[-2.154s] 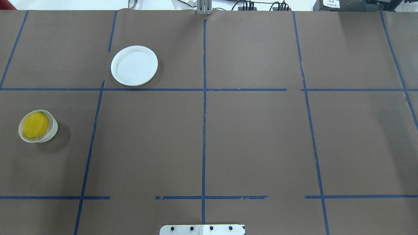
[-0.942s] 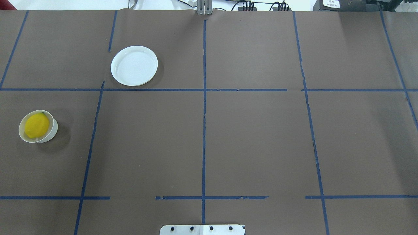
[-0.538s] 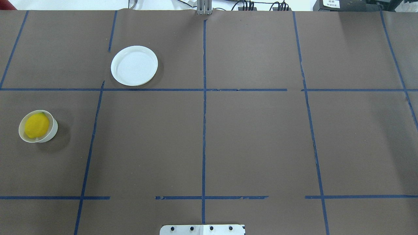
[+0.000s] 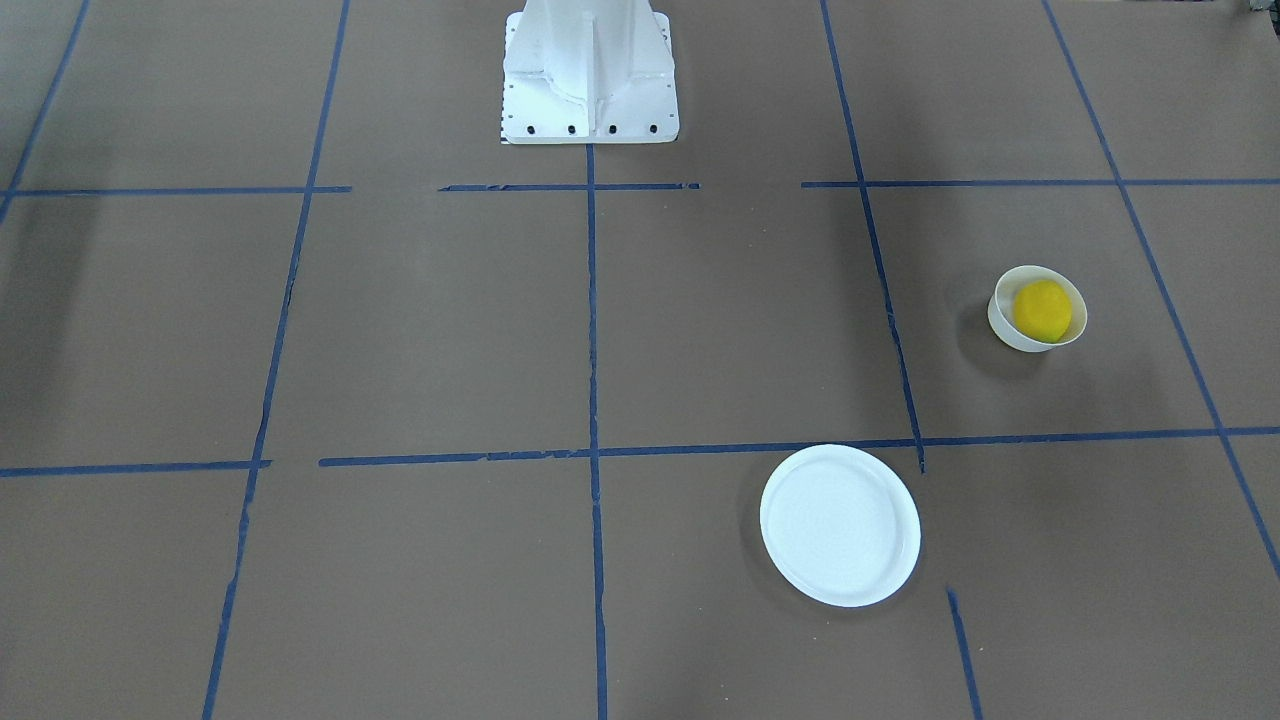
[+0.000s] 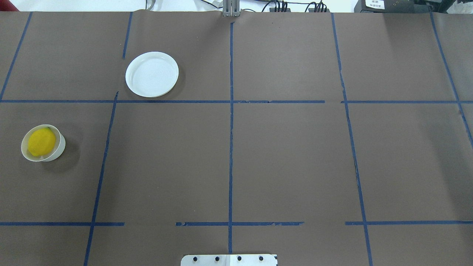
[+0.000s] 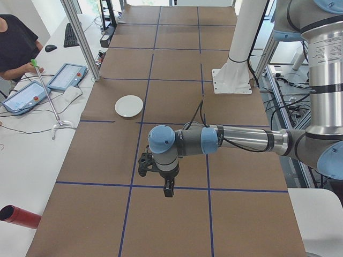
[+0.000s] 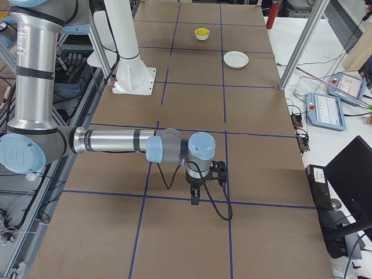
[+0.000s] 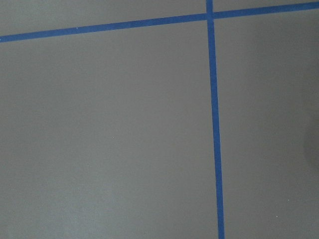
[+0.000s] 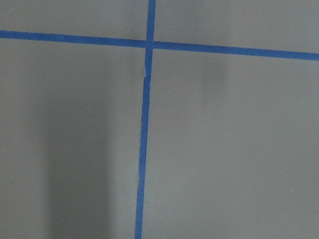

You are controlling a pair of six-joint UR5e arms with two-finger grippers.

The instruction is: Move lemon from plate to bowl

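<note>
With the lemon (image 5: 41, 142) already nestled in the bowl (image 5: 61, 148), out of the left gripper's (image 6: 168, 190) wrist view and well apart from the right gripper (image 7: 196, 199), the job looks finished. Best hold both arms off the dishes; whether either gripper's fingers are apart I cannot tell. The lemon is matte and oval, the bowl deep and smooth white, and the plate (image 5: 152, 74) flat, low-rimmed and bare.

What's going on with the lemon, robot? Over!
Left gripper, right gripper: far from the dishes, open or shut unclear. Lemon sits in bowl; plate bare. Nothing in the way.
</note>
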